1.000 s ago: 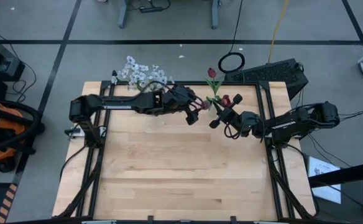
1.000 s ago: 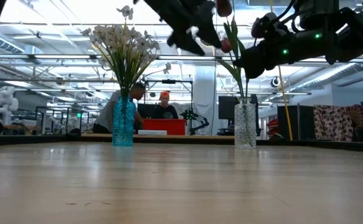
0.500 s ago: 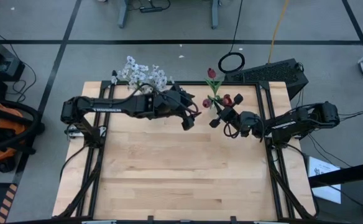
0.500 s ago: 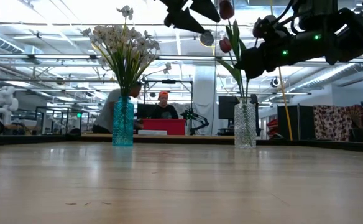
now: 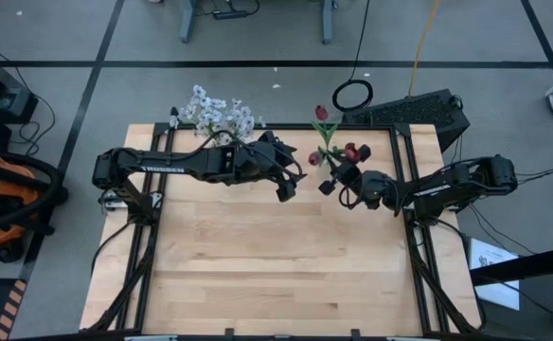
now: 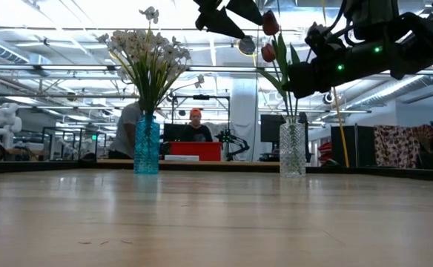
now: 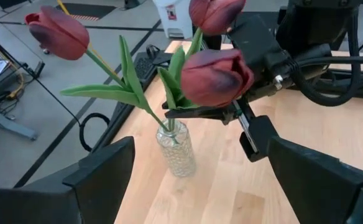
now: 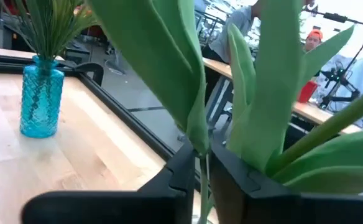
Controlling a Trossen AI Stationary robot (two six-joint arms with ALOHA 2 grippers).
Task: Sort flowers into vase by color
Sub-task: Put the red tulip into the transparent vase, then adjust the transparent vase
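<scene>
The right end effector (image 7: 234, 112) is pinched on the thin green stem of a dark red tulip bud (image 7: 215, 76) directly above the clear pebbled-glass vase (image 7: 175, 149); it would do best to lower the stem straight into the narrow neck, and release only once it is seated. The left end effector (image 5: 286, 185), spread wide and empty, hovers beside it, while the white sprays (image 6: 148, 52) stand in the faceted blue glass vase (image 6: 147, 144) on the pale wooden table (image 5: 276, 256)

Colours of flowers and vases.
Dark red tulips (image 7: 215, 76), green leaves; white blossoms (image 6: 147, 46); faceted blue vase (image 6: 147, 145); clear beaded vase (image 6: 292, 149); pale wood desk (image 5: 286, 256).
</scene>
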